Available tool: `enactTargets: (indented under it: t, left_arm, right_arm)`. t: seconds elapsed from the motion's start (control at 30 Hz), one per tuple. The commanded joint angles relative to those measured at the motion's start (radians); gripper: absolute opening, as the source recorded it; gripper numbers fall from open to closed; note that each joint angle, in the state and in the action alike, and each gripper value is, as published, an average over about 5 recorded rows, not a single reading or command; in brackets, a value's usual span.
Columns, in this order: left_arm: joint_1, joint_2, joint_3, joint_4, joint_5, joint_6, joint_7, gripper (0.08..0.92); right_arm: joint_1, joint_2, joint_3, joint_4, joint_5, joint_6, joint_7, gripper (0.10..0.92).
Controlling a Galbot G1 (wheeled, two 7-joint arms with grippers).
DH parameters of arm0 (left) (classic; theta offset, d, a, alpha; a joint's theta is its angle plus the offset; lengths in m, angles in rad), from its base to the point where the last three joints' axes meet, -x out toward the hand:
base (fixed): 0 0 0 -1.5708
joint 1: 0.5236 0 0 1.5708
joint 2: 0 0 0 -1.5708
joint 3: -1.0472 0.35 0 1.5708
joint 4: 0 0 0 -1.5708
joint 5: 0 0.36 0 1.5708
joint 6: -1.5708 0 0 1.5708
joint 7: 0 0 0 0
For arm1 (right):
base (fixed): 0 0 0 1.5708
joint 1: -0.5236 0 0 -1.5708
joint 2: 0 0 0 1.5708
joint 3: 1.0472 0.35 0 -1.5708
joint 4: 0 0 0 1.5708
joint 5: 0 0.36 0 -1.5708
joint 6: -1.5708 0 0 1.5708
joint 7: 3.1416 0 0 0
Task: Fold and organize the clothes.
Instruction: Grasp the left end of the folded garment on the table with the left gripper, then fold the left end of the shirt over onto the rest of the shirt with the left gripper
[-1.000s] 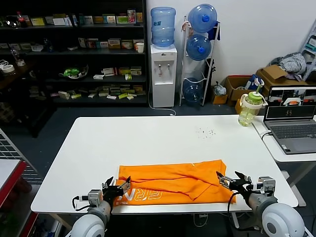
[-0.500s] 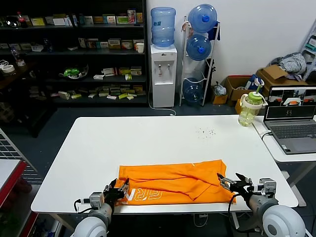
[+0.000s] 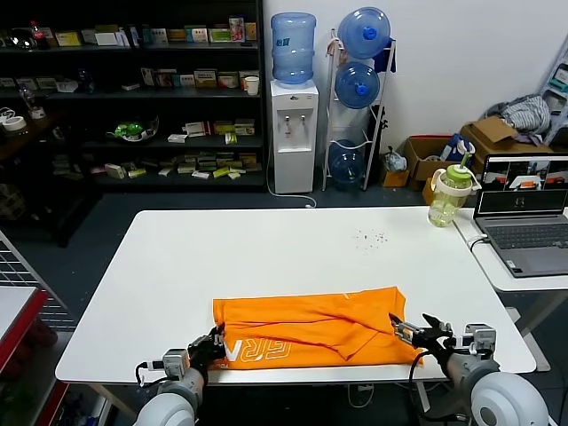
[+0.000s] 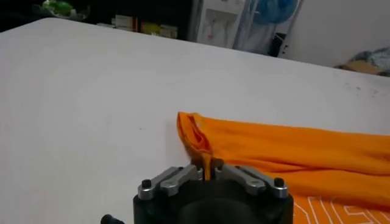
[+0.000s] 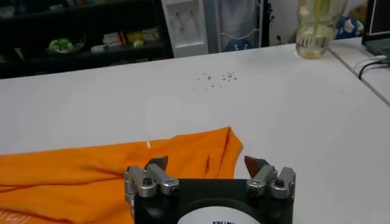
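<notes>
While the right gripper (image 5: 207, 163) is held wide open and empty, the T-shirt (image 3: 311, 329) edge is pinched by the closed left gripper (image 4: 207, 171).

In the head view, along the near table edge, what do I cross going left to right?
Left gripper, pinched on the shirt's corner → orange T-shirt → right gripper, jaws open at the shirt's other end → bare white table.

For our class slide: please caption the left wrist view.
Left tool shut on the orange T-shirt edge, on the white table.
</notes>
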Motion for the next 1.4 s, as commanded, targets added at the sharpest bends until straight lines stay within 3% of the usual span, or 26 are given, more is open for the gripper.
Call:
enactTargets:
  t: [0.03,0.23,0.43,0.7,0.93,1.17,1.27,1.4]
  left_arm:
    - [0.01,0.018,-0.024,-0.038,0.028,-0.009,-0.002,0.124]
    - [0.043,0.135,-0.099,-0.104,0.05,-0.007,-0.003,0.102]
    - [0.14,0.292,-0.268,-0.099,0.021,-0.009,0.018,0.102]
    - [0.261,0.469,-0.475,0.041,-0.042,-0.044,0.063,0.102]
    - [0.245,0.586,-0.499,0.162,-0.017,-0.071,0.092,0.102]
    - [0.132,0.618,-0.392,0.179,0.018,-0.065,0.098,0.102]
    - [0.101,0.574,-0.351,0.086,-0.074,-0.025,0.058,0.102]
    - [0.061,0.457,-0.283,-0.117,-0.289,0.079,-0.039,0.102]
  right_arm:
    - [0.001,0.004,0.0,0.001,-0.004,0.003,-0.004,0.823]
    - [0.028,0.003,-0.014,-0.001,-0.002,0.006,-0.006,0.823]
    - [0.076,0.008,-0.053,-0.013,-0.002,0.007,-0.007,0.823]
    - [0.134,0.025,-0.106,-0.033,-0.008,0.009,-0.007,0.823]
    - [0.141,0.039,-0.121,-0.035,-0.023,0.012,-0.009,0.823]
    - [0.106,0.049,-0.101,-0.017,-0.043,0.013,-0.01,0.823]
    - [0.083,0.057,-0.084,-0.009,-0.055,0.013,-0.009,0.823]
    - [0.052,0.071,-0.064,0.001,-0.07,0.011,-0.005,0.823]
